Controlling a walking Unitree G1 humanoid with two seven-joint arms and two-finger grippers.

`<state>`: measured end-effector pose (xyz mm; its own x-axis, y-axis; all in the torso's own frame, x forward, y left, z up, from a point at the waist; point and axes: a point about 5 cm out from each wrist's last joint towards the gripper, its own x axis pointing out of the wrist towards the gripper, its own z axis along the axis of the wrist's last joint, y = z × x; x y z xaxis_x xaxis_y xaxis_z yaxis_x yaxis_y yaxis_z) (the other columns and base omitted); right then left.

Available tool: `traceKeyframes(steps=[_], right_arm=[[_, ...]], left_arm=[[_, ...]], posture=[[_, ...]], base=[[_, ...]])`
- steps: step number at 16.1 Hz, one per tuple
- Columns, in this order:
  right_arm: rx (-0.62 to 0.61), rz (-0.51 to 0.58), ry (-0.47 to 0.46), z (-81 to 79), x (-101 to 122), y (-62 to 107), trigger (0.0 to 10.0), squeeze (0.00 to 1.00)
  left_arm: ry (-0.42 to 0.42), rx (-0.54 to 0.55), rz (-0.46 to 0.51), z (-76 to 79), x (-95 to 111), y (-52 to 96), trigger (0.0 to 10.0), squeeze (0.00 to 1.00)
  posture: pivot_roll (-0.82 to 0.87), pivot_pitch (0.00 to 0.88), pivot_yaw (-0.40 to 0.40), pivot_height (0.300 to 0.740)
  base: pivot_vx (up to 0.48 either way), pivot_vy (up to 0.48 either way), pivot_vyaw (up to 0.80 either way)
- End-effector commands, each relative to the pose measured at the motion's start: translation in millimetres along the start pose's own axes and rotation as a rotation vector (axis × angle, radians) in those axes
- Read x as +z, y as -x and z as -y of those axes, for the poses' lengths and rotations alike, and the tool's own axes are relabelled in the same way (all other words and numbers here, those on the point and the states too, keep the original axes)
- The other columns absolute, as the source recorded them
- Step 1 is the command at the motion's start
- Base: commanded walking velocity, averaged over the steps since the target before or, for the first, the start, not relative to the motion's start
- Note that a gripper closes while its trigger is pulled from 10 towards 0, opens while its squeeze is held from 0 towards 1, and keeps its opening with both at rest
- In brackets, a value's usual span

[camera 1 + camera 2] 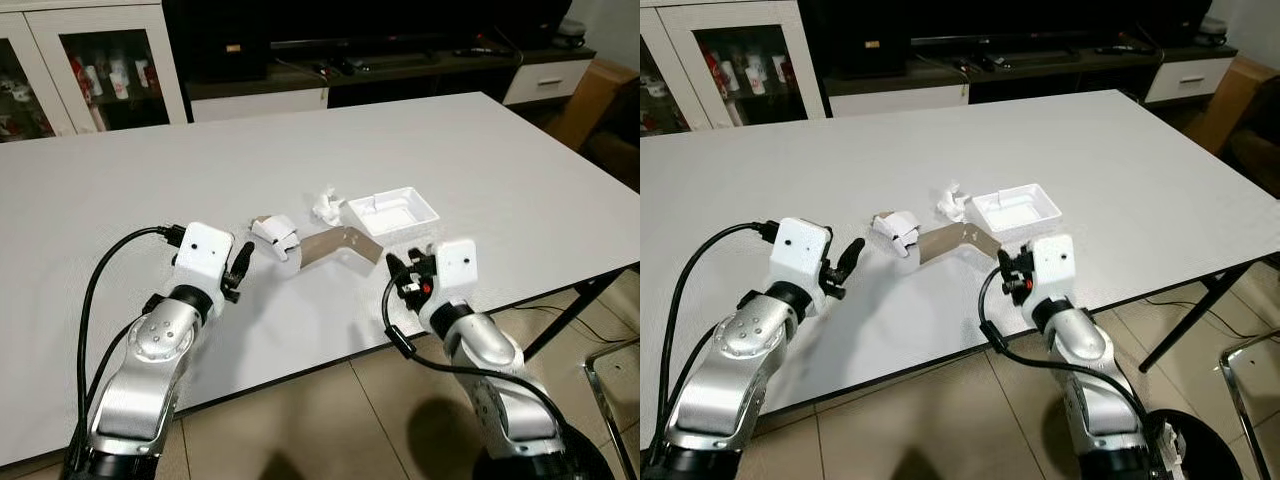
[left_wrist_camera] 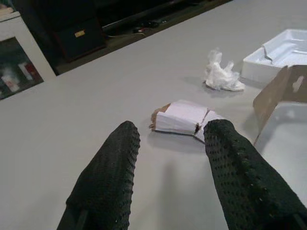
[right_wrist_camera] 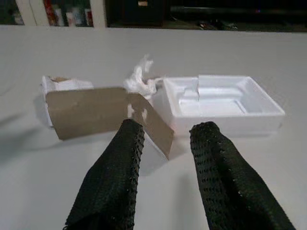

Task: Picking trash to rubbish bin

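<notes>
We judge the task to be at its very start: all four pieces of trash still lie on the broad white desk (image 1: 150,180), and nothing has been lifted. Near the middle of the desk sits a small folded white paper carton with a brown torn edge (image 2: 184,120). Just to its right stands a bent strip of brown cardboard (image 3: 103,115), propped on edge. Beyond the strip lies a crumpled wad of white tissue (image 2: 220,74), and to the right of that a shallow white foam tray (image 3: 225,100), empty and upright, close beside the cardboard.

Our left gripper (image 2: 170,163) hovers above the desk on the near side of the paper carton, jaws spread apart and empty, with the carton lined up in the gap between them. Our right gripper (image 3: 165,158) is low at the near edge of the desk, jaws likewise parted and holding nothing, pointed at the right end of the cardboard strip and the near-left corner of the foam tray.

So every piece remains to be grasped and carried off. We cannot say where the rubbish bin stands, so finding it is also left to do.
</notes>
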<state>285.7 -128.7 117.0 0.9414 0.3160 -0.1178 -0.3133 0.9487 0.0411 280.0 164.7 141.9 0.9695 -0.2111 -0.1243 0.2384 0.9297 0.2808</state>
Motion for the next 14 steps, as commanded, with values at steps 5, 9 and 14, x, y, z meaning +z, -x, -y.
traceKeyframes(steps=[5,9,14], right_arm=[[0.097,0.017,0.002,12.2,27,-54.6,10.0,1.00],[0.247,-0.193,0.078,24.2,25,-76.5,10.0,1.00],[0.256,-0.292,0.109,35.8,19,-83.7,10.0,0.00]], left_arm=[[-0.031,-0.221,0.065,19.2,13,5.8,10.0,0.00],[-0.028,-0.280,0.089,22.0,21,9.3,10.0,0.00],[-0.006,-0.340,0.104,27.4,27,14.7,10.0,0.00]], posture=[[0.02,0.000,-0.039,0.740],[0.04,0.009,-0.037,0.740],[0.05,0.014,-0.044,0.740]], base=[[0.000,0.000,0.00],[0.000,0.000,0.00],[0.000,0.000,0.00]])
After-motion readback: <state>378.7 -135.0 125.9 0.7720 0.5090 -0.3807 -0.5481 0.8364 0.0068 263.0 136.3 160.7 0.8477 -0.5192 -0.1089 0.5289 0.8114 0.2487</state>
